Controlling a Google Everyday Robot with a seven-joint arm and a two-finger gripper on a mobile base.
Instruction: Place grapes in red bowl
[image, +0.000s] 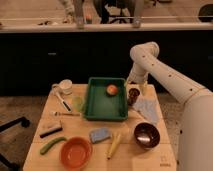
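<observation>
The grapes (133, 95), a small dark reddish bunch, lie on the wooden table just right of the green tray. My gripper (134, 85) hangs directly above them, at the end of the white arm that comes down from the upper right. It is open and holds nothing. The red bowl (76, 152), bright orange-red and empty, sits at the table's front left, far from the gripper.
A green tray (102, 106) holds an orange fruit (112, 89). A dark maroon bowl (147, 135) stands front right and a pale cloth (147, 109) lies beside the grapes. A white mug (64, 87), blue sponge (100, 134), banana (114, 145) and green vegetable (51, 145) lie about.
</observation>
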